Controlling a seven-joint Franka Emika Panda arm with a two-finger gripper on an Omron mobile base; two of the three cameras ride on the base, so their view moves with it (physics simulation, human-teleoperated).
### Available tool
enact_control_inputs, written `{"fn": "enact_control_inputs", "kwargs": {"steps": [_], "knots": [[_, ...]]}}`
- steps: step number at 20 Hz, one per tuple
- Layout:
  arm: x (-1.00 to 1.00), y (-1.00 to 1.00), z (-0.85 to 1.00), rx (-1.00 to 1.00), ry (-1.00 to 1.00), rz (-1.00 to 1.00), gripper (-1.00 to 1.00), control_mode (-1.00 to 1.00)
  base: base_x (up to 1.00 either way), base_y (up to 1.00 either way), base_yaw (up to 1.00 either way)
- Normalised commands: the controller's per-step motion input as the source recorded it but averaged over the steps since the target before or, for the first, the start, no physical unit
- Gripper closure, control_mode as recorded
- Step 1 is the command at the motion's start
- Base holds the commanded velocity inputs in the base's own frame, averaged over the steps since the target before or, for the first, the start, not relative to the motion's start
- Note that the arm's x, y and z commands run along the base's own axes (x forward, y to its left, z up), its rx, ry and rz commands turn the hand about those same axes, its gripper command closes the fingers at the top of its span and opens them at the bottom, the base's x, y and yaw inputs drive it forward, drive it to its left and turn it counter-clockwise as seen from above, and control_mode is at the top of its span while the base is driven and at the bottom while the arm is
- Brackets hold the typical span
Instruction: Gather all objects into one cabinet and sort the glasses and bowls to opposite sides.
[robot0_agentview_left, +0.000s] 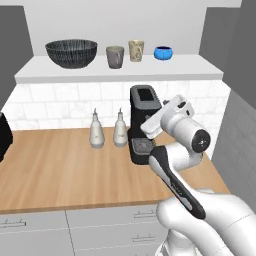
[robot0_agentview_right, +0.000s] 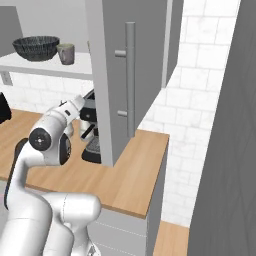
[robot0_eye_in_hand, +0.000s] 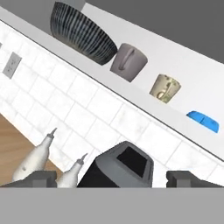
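Note:
The cabinet stands open, and on its white shelf (robot0_agentview_left: 115, 73) four pieces stand in a row. From left to right they are the wide black ribbed bowl (robot0_agentview_left: 71, 53), the grey handled cup (robot0_agentview_left: 115, 56), the beige patterned tumbler (robot0_agentview_left: 136, 50) and the small blue bowl (robot0_agentview_left: 163, 52). The hand view looks up at the same row: black bowl (robot0_eye_in_hand: 83, 33), grey cup (robot0_eye_in_hand: 129, 61), tumbler (robot0_eye_in_hand: 165, 89), blue bowl (robot0_eye_in_hand: 203, 121). My gripper (robot0_eye_in_hand: 114, 179) is open and empty. It hangs below the shelf, just in front of the coffee machine (robot0_eye_in_hand: 122, 168).
A black coffee machine (robot0_agentview_left: 142, 125) stands on the wooden counter (robot0_agentview_left: 60, 170) against the tiled wall. Two white shakers (robot0_agentview_left: 96, 131) (robot0_agentview_left: 120, 130) stand to its left. An open grey cabinet door (robot0_agentview_right: 112, 75) with a steel bar handle (robot0_agentview_right: 130, 75) juts out on the right.

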Motion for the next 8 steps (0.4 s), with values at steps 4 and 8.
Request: {"fn": "enact_control_inputs", "kwargs": {"steps": [4, 8], "knots": [[0.00, 0.00, 0.00, 0.00, 0.00, 0.00, -1.00, -1.00, 0.00, 0.00, 0.00], [0.00, 0.00, 0.00, 0.00, 0.00, 0.00, -1.00, -1.00, 0.00, 0.00, 0.00]]}}
